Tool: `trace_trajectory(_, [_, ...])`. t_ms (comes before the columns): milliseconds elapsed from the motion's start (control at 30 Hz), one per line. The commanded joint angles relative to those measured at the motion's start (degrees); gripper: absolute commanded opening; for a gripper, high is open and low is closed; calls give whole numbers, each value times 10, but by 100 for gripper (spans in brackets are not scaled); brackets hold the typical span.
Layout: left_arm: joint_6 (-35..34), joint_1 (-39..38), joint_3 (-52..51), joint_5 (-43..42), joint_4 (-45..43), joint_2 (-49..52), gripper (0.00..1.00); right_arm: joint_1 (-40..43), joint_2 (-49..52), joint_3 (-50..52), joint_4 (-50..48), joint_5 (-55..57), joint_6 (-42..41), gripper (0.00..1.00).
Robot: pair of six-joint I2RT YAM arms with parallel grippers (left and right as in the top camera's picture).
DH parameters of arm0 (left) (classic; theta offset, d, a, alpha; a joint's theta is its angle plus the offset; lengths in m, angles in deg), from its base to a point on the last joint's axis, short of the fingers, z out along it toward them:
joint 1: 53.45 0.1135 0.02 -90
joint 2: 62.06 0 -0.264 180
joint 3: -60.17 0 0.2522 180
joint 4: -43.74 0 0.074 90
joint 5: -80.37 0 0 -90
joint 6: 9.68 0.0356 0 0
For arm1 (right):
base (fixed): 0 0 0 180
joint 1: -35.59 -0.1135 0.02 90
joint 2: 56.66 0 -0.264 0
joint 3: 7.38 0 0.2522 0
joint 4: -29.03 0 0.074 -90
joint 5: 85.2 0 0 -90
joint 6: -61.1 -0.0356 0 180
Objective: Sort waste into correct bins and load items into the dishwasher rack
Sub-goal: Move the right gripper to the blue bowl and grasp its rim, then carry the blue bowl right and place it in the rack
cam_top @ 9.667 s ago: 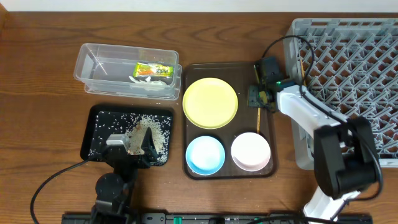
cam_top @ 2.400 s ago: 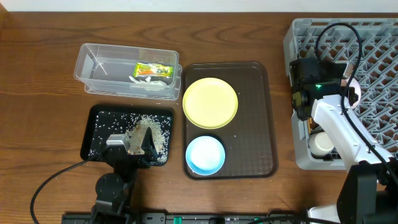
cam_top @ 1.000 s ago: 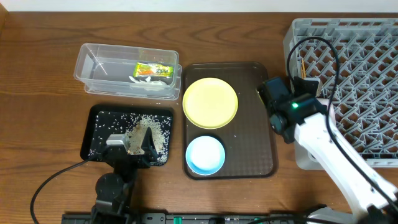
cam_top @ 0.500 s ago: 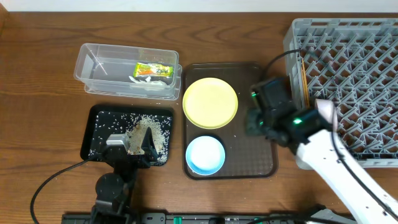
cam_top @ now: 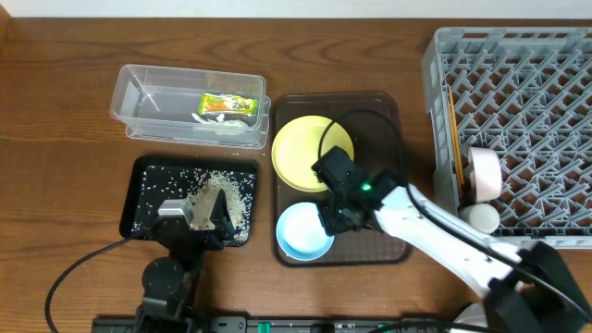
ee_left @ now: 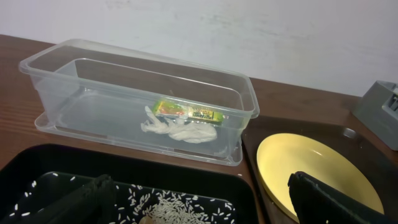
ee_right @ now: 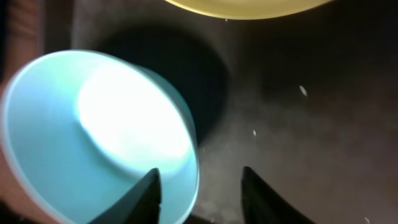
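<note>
- Right wrist view: right gripper (ee_right: 200, 190) fingers apart, straddling the light blue bowl (ee_right: 93, 137) rim, lower left of frame.
- Overhead: bowl sits lower centre on brown tray (cam_top: 291, 106).
- Next, likely: pinch rim, lift, carry to dishwasher rack (cam_top: 536, 92).

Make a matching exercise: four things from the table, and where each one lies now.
1 green-and-orange snack wrapper
2 loose white rice crumbs
3 round yellow plate
4 thin wooden chopsticks

A large grey plastic rack
B flat brown serving tray
C clear rectangular plastic tub
D shallow black tray

Pairs: 1-C, 2-D, 3-B, 4-A
</note>
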Motion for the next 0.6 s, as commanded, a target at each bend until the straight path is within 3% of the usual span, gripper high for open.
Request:
trace_trajectory(0, [9,3,-17,1,5,-4,91,-7,35,2,-7,5,5,33])
trace_trajectory(233, [9,3,-17,1,5,-4,91,-2,42,2,-6,13,-2,4])
trace_trajectory(400, [9,3,-17,1,5,-4,91,25,-28,0,17,90,-4,1])
trace_trajectory(567, [9,3,-17,1,5,-4,91,92,-139,-2,34,251,-25,1])
